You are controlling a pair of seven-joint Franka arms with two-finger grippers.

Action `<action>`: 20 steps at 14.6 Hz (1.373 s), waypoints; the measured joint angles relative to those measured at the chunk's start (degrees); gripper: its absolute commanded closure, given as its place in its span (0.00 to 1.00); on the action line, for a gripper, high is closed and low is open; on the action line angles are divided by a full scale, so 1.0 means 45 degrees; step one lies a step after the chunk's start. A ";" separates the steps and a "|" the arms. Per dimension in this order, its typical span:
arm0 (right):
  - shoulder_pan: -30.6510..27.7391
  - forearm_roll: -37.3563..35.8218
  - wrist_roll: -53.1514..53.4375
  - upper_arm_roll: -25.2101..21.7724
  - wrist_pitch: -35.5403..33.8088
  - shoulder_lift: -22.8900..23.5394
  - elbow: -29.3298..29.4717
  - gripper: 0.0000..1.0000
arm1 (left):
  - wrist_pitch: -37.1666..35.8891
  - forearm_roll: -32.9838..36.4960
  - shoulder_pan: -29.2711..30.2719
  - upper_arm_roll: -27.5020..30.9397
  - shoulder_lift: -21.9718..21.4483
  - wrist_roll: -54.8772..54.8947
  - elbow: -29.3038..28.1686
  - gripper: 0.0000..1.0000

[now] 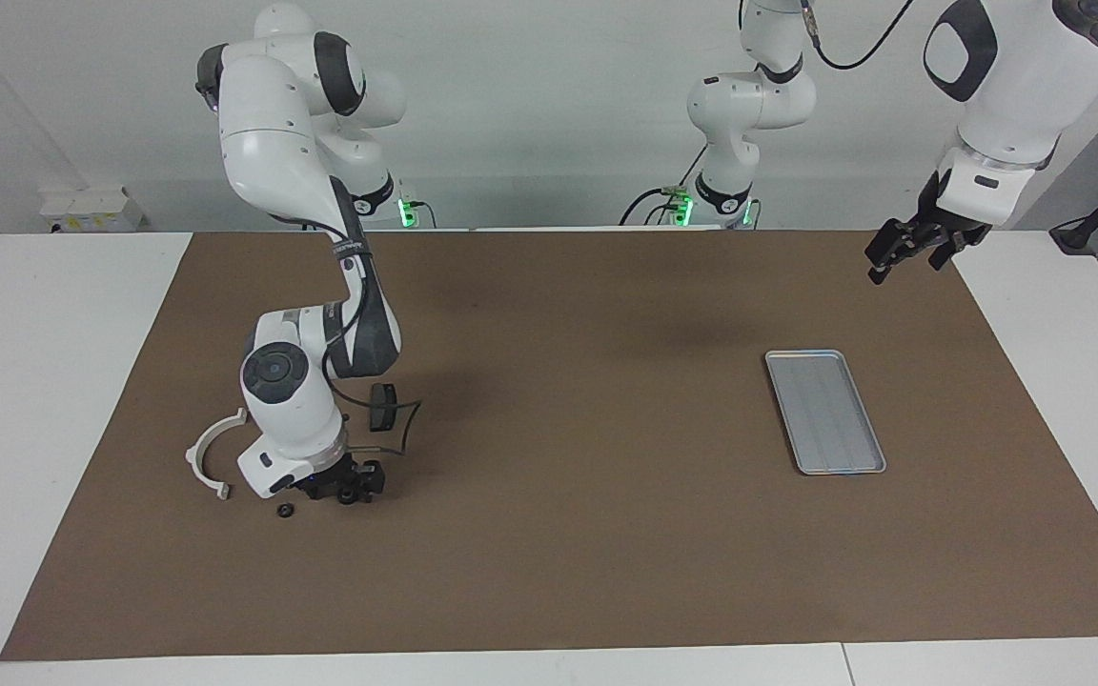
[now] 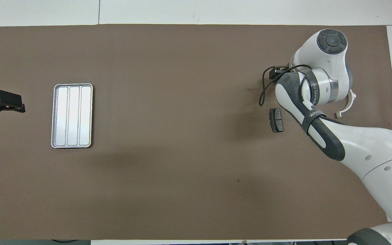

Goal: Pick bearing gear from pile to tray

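My right gripper [image 1: 351, 488] is down at the mat among the pile, at the right arm's end of the table. In the overhead view the wrist hides it. A tiny black ring [image 1: 285, 512] lies on the mat just beside it. The white half-ring bracket [image 1: 211, 453] [image 2: 348, 103] curves beside the wrist. One dark grey pad-shaped plate [image 2: 276, 119] lies nearer to the robots than the gripper. The silver tray [image 1: 823, 412] [image 2: 71, 115] sits bare toward the left arm's end. My left gripper [image 1: 906, 255] [image 2: 0, 102] waits open, raised over the mat's edge past the tray.
A black box on a looping cable [image 1: 385, 408] [image 2: 277, 70] hangs off the right wrist, close above the mat. The brown mat [image 1: 587, 534] covers most of the white table.
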 measured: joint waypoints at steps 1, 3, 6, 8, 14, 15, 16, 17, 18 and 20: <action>0.0000 0.0067 0.0010 -0.0004 -0.0033 0.0000 0.0001 0.09 | 0.0000 0.0000 0.0000 0.0000 0.0000 0.0000 0.0000 0.00; -0.0001 0.0127 0.0024 -0.0003 -0.0300 -0.0005 0.0036 0.09 | 0.0000 0.0000 0.0000 0.0000 0.0000 0.0000 0.0000 0.00; 0.0001 0.0183 0.0026 0.0006 -0.0702 -0.0034 0.0073 0.12 | 0.0000 0.0000 0.0000 -0.0001 0.0000 0.0000 0.0000 0.00; 0.0001 0.0188 0.0026 0.0006 -0.0709 -0.0035 0.0074 0.21 | 0.0000 0.0000 0.0000 -0.0001 0.0000 0.0000 0.0000 0.00; 0.0006 0.0320 0.0026 0.0035 -0.0680 -0.0082 0.0096 0.55 | 0.0000 0.0000 0.0000 -0.0001 0.0000 0.0000 0.0000 0.00; 0.0002 0.0330 0.0026 0.0034 -0.0620 -0.0087 0.0098 0.64 | 0.0000 0.0000 0.0000 -0.0001 0.0000 0.0000 0.0000 0.00; -0.0034 0.0329 0.0026 0.0016 -0.0563 -0.0102 0.0100 0.69 | 0.0000 0.0000 0.0000 -0.0001 0.0000 0.0000 0.0000 0.00; -0.0106 0.0330 0.0026 0.0015 -0.0536 -0.0120 0.0102 0.72 | 0.0000 0.0000 0.0000 -0.0001 0.0000 0.0000 0.0000 0.00; -0.0161 0.0363 0.0026 0.0037 -0.0536 -0.0188 0.0105 0.75 | 0.0000 0.0000 0.0000 -0.0001 0.0000 0.0000 0.0000 0.00; -0.0221 0.0373 0.0026 0.0033 -0.0467 -0.0178 0.0066 0.88 | 0.0000 0.0000 0.0000 -0.0001 0.0000 0.0000 0.0000 0.00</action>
